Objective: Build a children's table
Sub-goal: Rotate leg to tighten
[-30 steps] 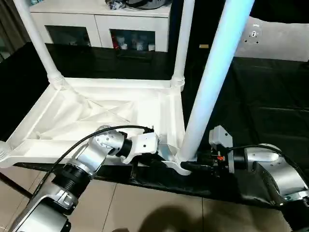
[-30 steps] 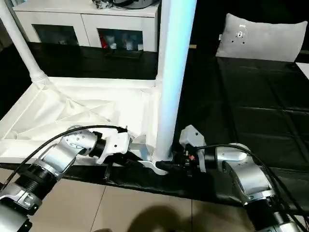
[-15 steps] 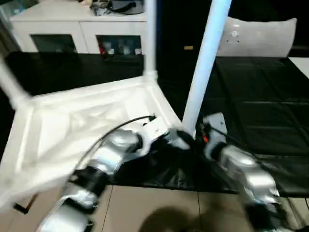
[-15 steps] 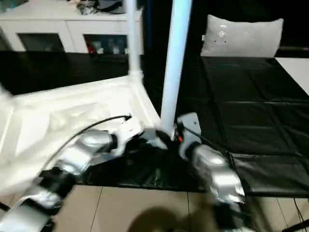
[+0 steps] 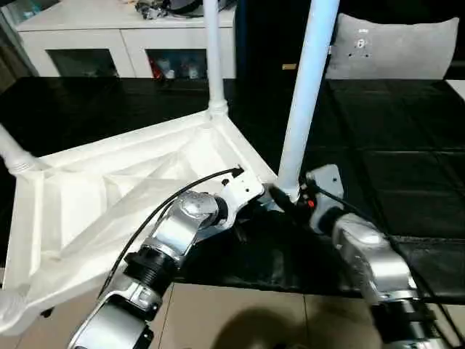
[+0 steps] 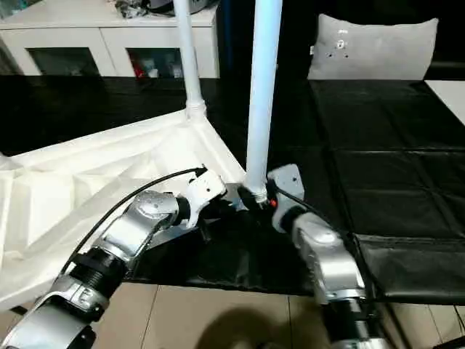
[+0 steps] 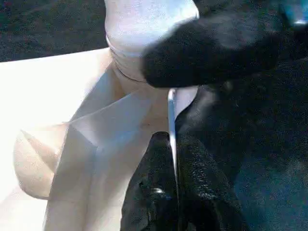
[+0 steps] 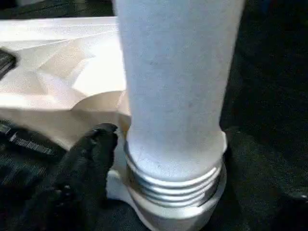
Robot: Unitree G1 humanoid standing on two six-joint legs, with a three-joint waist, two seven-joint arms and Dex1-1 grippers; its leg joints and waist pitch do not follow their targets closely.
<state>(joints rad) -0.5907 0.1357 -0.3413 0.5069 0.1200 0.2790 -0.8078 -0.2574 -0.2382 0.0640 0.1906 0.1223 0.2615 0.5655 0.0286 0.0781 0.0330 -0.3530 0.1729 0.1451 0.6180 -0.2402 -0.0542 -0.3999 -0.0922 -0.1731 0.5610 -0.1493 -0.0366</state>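
The white plastic table top (image 5: pixel 131 190), square with an X-ribbed underside, lies upside down on the black table surface (image 5: pixel 407 145), its ribs facing up and one corner hanging out over the tiled floor (image 5: pixel 240 320). Three long white tapered tubular legs stand in its round corner sockets: the near leg (image 5: pixel 309 87) at the corner closest to the grippers, the far leg (image 5: pixel 213 51) at the corner toward the white cabinet with glass doors (image 5: pixel 131 43), and a third leg (image 5: pixel 11 151) at the corner well away from the grippers. Each leg's long axis runs roughly upright from the top. The fourth corner (image 5: pixel 11 320), over the floor, appears to carry no leg, so the build looks about three-quarters done, with one leg left to fit and the table then to be turned over. The left gripper (image 7: pixel 169 149) is pinched closed on the thin edge of the table top just beside the near leg. The right gripper (image 8: pixel 159 183) stands with its jaws wide on either side of the near leg's threaded collar, one black finger (image 8: pixel 89 159) beside the socket; the threads showing suggest this leg may not be fully seated.
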